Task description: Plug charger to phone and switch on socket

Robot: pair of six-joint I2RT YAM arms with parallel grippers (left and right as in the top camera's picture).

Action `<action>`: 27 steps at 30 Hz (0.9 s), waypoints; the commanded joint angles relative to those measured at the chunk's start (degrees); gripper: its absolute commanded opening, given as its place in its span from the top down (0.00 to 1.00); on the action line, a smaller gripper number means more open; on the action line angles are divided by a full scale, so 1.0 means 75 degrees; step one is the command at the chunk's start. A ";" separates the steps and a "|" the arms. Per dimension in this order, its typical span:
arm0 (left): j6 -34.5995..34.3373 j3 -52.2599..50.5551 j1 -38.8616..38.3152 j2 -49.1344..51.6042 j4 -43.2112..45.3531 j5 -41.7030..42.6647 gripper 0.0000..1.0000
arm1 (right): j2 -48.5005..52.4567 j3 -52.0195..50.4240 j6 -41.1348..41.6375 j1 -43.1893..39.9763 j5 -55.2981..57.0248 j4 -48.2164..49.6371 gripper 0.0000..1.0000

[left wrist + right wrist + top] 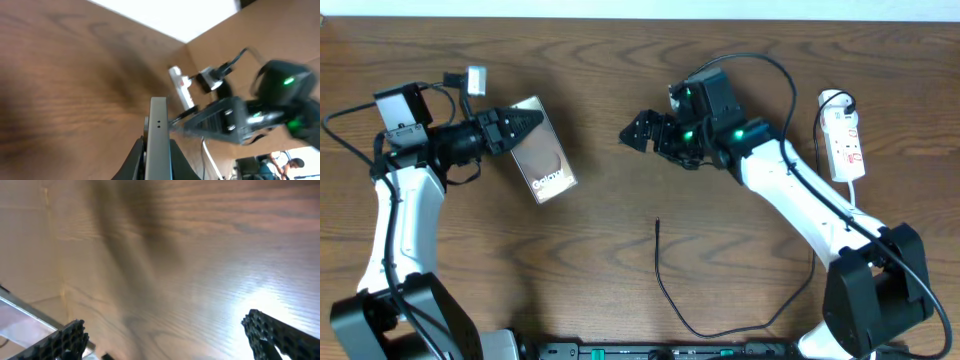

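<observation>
jaws: left gripper [525, 122] pinching phone [545, 152] by one short edge, right gripper [634, 131] spread, empty | charger [658, 262] lies loose, its tip apart from right gripper | socket [844, 140] at far right, untouched | step: likely fetching plug tip | next: lower right gripper, pinch cable near tip

1. Your table [620, 90] is dark brown wood with clear grain. In the right wrist view it has a soft sheen where the light hits it.
2. The phone [542, 150] has a glossy face that mirrors the light. Its edge [159, 145] looks like smooth grey metal.
3. The socket [845, 145] looks like smooth white plastic.
4. The charger [665, 290] is a thin, matt black cable.
5. The right fingers [70, 339] are black with rough, toothed faces.
6. The arm shells [790, 190] look like smooth white plastic.
</observation>
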 commanded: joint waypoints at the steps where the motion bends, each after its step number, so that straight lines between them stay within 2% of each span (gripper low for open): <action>1: 0.1072 0.0093 0.0041 0.0484 -0.0326 -0.0044 0.93 | -0.0070 0.0490 -0.0490 -0.0099 0.0667 -0.0796 0.01; 10: 0.1131 0.0093 -0.0221 0.1682 -0.0493 0.0035 0.92 | 0.0530 0.0481 -0.1207 0.0076 0.0950 -0.2597 0.01; 19: 0.1408 0.0087 -0.0347 0.1868 -0.0638 0.0020 0.93 | 0.0831 0.0458 -0.1198 0.0839 0.0720 -0.2731 0.01; 27: 0.1443 0.0085 -0.0347 0.1868 -0.0641 -0.0055 0.93 | 0.0836 0.0449 0.0434 0.1714 0.2154 -0.3098 0.01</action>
